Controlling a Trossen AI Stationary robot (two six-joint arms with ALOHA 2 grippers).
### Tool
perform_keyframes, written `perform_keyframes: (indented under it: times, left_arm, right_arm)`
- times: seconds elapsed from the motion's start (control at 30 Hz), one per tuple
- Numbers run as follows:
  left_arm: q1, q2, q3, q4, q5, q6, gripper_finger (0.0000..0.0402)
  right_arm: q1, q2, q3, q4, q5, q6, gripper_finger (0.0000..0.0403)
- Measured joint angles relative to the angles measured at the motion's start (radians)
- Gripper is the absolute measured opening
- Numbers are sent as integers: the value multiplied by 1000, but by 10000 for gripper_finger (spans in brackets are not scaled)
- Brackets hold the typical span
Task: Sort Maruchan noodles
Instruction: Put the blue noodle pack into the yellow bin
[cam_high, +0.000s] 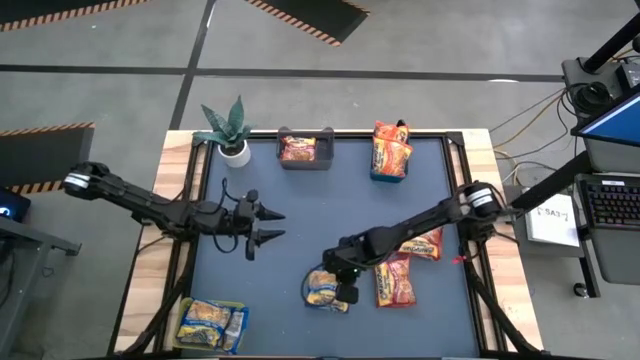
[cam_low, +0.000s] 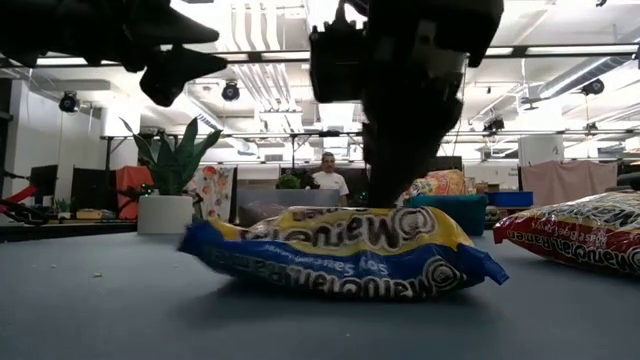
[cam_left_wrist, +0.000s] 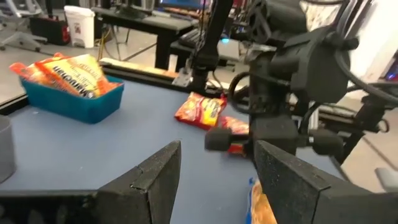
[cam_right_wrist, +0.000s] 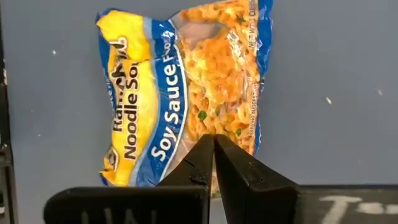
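Resting shut, the right claw touches a yellow-blue noodle packet.

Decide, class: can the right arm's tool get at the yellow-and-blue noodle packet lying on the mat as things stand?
Probably yes. The right tool hangs directly over the yellow-and-blue packet, nothing lying between, but its fingers are shut and must open first.

We see a yellow-and-blue noodle packet lying flat on the table, a dark gripper pressing down onto its top.
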Motion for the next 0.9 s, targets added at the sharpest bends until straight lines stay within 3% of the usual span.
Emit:
perform_keyframes:
  times: [0.17,0.23,0.33,0.4,0.6,0.73,0.9]
  left_arm:
    - [-6,92,-1,102,1,5,191]
    - [-6,130,-1,139,1,5,191]
    - [-8,173,-2,188,1,0,191]
    - [-8,194,-2,210,1,-3,191]
    - [-8,248,-2,220,1,-13,191]
    - [-8,317,3,221,2,-13,191]
    - [-9,457,63,222,32,-13,191]
  right_arm:
    - [-18,27,0,120,87,-91,9]
    - [-40,26,-1,145,202,-122,9]
    - [-77,11,-4,141,457,-136,9]
    - [-93,-9,-4,128,556,-150,9]
    - [-107,-95,-3,53,490,-150,9]
    - [-91,-148,-10,-5,304,-105,9]
    - [-42,-168,-54,-12,205,-42,9]
